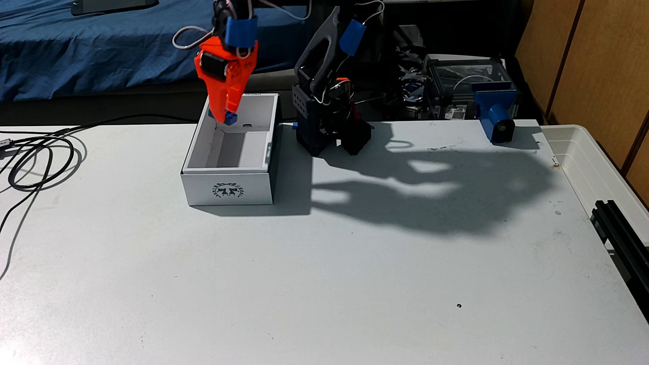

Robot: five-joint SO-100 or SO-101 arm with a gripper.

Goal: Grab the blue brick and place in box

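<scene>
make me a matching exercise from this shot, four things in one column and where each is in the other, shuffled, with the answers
Things:
1. blue brick
2. box
3. blue bracket
4. black cable

Places:
A. coiled at the table's left edge
B. far right of the table, near the tray
C. between the gripper fingertips, over the box
D. on the table, left of the arm's base

Pairs: 1-C, 2-D, 3-B, 4-A

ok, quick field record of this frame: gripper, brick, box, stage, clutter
gripper: orange gripper, pointing down over the far end of the box, shut on the blue brick
brick: blue brick at the fingertips, above the box floor
box: white box, open top, emblem side facing the camera
stage: carried over, not yet released
clutter: black cables left, blue bracket far right
</scene>
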